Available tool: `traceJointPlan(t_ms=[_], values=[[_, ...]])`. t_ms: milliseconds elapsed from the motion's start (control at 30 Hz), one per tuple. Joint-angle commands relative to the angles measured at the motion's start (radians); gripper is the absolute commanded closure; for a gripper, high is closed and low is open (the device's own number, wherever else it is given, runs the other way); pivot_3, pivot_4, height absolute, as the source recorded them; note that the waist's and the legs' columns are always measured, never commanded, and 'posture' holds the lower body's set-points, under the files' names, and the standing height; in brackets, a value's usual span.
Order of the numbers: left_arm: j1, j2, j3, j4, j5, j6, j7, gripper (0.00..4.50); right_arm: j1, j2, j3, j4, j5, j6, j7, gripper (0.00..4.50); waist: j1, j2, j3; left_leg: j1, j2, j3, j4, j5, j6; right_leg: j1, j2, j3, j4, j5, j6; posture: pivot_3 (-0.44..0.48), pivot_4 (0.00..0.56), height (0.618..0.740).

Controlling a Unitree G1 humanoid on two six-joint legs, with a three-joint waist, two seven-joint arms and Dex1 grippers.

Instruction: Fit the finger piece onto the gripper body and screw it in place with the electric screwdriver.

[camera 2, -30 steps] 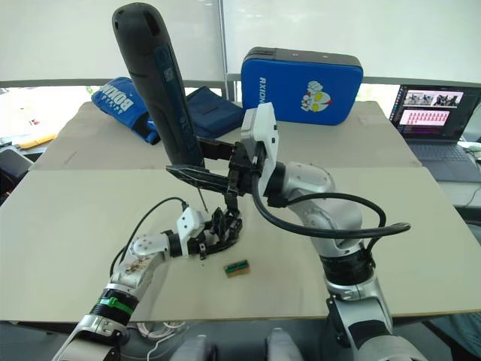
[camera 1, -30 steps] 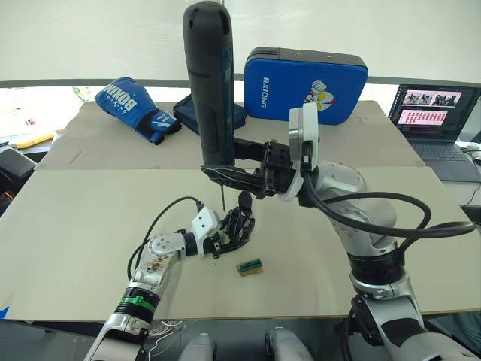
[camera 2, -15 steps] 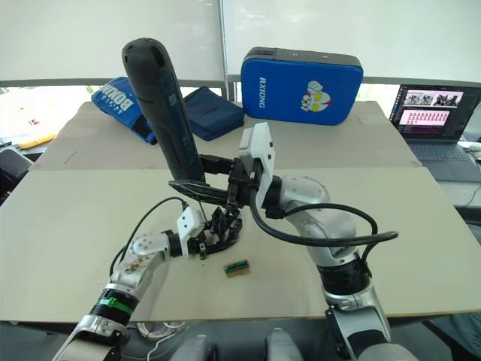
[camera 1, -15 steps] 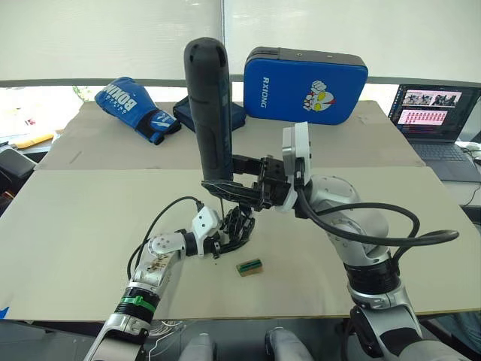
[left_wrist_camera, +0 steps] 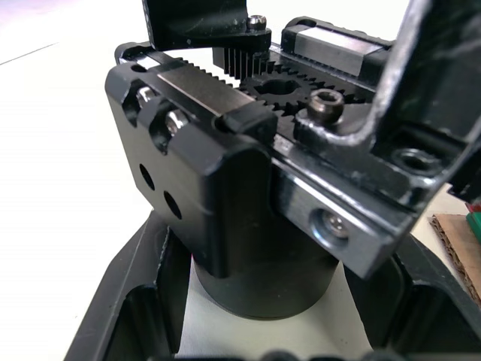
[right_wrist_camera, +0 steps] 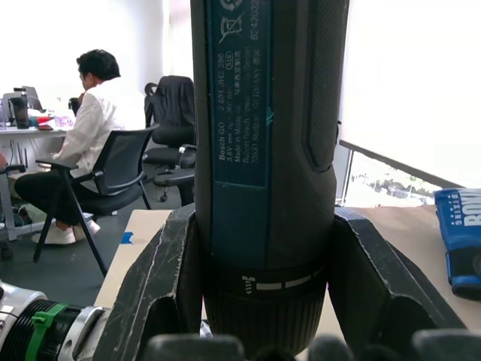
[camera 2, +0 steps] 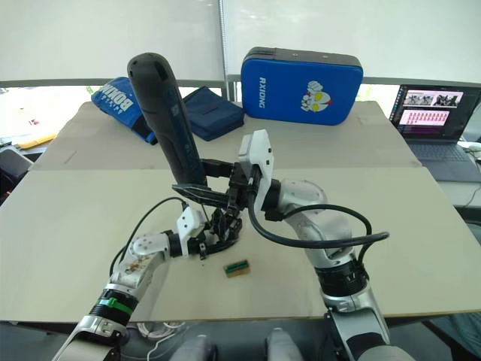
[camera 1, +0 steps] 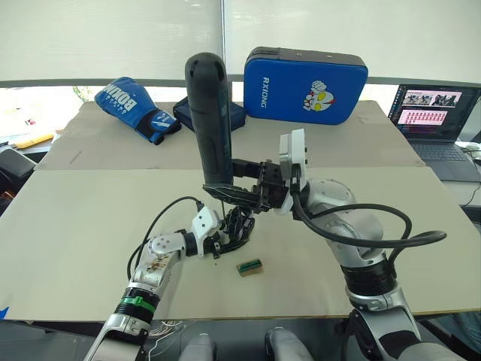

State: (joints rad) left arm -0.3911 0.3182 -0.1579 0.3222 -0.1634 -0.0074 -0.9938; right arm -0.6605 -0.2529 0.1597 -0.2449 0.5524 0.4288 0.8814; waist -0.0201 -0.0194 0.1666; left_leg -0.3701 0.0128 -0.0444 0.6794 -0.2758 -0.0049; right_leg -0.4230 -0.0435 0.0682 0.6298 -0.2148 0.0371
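The gripper body stands on the beige table, clamped between the left gripper's fingers. Directly above it, the electric screwdriver stands near-upright, bit down, gripped by the right gripper. A small green-and-tan block lies just beside.

Upright electric screwdriver, bit down over gripper body

- My left gripper — white casing, two black pointed fingers, a black cable looping off the wrist.
- My left forearm: silver, exposed wiring, a green band.
- My right gripper — white plate, black fingers; thick black cables curl round my silver right arm.
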Motion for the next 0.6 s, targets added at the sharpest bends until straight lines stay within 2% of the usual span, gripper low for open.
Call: traceJointPlan(t_ms=[33,600], values=[[0.029,0.009,-0.024,0.018,0.010,0.039,-0.008,2.17,-0.010,0.008,-0.006,-0.031,0.001,-0.044,0.011,2.59,0.000,0.000,0.000,0.000,0.000,0.000,0.000,0.000,0.000,0.000,0.000,0.000,0.000,0.000,0.000,0.000,0.150,0.740],[0.039,0.009,-0.027,0.009,0.010,0.049,-0.008,2.17,0.011,0.016,0.004,-0.012,-0.033,-0.078,0.018,2.59,-0.001,0.000,0.000,0.000,0.000,0.000,0.000,0.000,0.000,0.000,0.000,0.000,0.000,0.000,0.000,0.000,0.150,0.740]])
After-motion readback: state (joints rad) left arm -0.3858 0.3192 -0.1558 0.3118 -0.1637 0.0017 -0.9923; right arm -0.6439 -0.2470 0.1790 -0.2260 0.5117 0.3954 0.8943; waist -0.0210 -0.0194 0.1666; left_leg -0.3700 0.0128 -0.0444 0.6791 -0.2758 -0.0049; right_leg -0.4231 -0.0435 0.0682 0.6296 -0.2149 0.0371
